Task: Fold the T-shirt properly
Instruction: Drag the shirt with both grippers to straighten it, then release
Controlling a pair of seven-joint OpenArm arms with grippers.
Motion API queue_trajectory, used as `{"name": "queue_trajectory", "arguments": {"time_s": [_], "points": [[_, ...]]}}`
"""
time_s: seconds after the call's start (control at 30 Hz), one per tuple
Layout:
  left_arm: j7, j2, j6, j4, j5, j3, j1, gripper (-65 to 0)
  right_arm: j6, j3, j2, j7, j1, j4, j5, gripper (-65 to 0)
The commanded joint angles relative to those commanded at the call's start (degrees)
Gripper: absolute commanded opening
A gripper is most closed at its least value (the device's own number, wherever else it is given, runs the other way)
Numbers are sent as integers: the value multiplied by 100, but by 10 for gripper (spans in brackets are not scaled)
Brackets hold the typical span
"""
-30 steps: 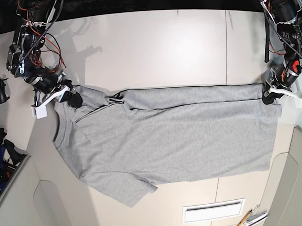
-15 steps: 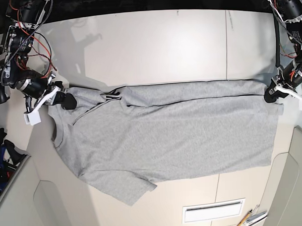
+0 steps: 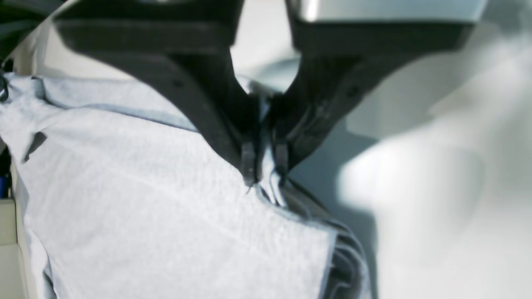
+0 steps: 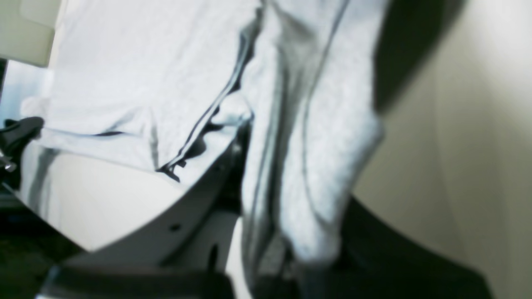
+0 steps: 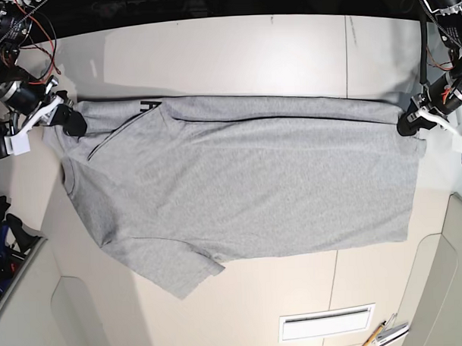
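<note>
Stretching T-shirt (image 5: pixel 254 176) between two hands! Left gripper (image 5: pixel 411 121) clamps right-hand corner, right gripper (image 5: pixel 74 125) pinches upper left; cloth's long axis runs between, bulk hanging toward frame bottom (fold line, presumably, needs keeping taut).

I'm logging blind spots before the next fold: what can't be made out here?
- Right claw's fingertips, right wrist view: hidden behind bunched T-shirt.
- Black lettering, base view: mostly hidden by folded cloth.
- Right edge of the left arm, base view: cut off by the frame.
</note>
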State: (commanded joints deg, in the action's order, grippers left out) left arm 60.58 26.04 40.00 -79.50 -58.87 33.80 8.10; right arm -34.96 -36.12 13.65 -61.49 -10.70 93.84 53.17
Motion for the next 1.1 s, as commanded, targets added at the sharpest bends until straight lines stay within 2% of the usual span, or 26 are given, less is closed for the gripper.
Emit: {"name": "queue_trajectory", "arguments": {"time_s": [0.33,0.57,0.7,1.1], "points": [[81,-61,0,-1207,-214,704,1220,-650,0,-4,0,-4,-831,505,11,-650],[140,-68,0,-1222,-225,715,1467,-650,-2,-42,2,-20,-1040,505,85,-650],[164,-66,0,-1222,-435,715,1770,-650,-2,-74,0,-28,-1193,505,90,-650],[271,-68,0,-1220,-422,715,2083,-650,-24,-315,0,-15,-1582,505,107,-650]]}}
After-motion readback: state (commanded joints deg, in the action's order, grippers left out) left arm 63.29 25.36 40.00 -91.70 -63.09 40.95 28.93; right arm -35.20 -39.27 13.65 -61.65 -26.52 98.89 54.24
